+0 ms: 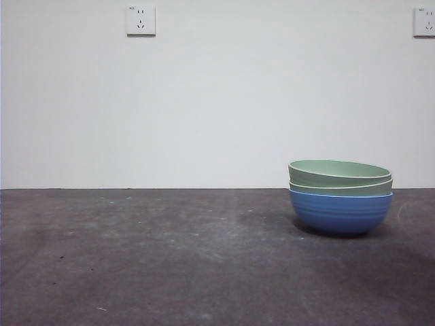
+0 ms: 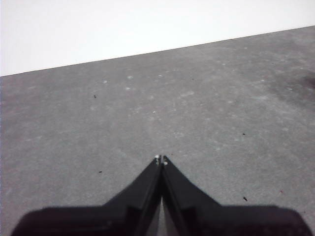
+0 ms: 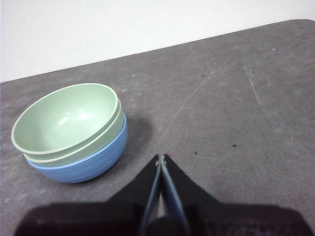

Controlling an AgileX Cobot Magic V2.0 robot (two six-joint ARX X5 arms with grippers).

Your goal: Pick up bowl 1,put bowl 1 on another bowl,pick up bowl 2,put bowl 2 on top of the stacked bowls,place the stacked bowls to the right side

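A plain white wall (image 1: 217, 102) backs a dark grey, scuffed table (image 1: 170, 258), with one wall socket (image 1: 141, 20) high on the left and a second socket (image 1: 424, 22) at the far right edge of the front view. The left and middle of the table carry only pale scuffs and specks. On the right side of the table stand the stacked bowls (image 1: 340, 195): the blue bowl (image 1: 340, 212), faintly ribbed, sits on the surface at the bottom, with the lower pale green bowl (image 1: 340, 187) nested inside it and the upper pale green bowl (image 1: 338, 173) nested in that, its rim tilted slightly. A soft shadow lies beneath the stack.

Neither arm shows in the front view. The left gripper (image 2: 161, 160) hangs over bare table, its two black jaws pressed together tip to tip and holding nothing. The right gripper (image 3: 161, 157) hangs just beside the stack and clear of it, its jaws likewise closed together and empty; its wrist view looks into the top bowl's empty hollow.
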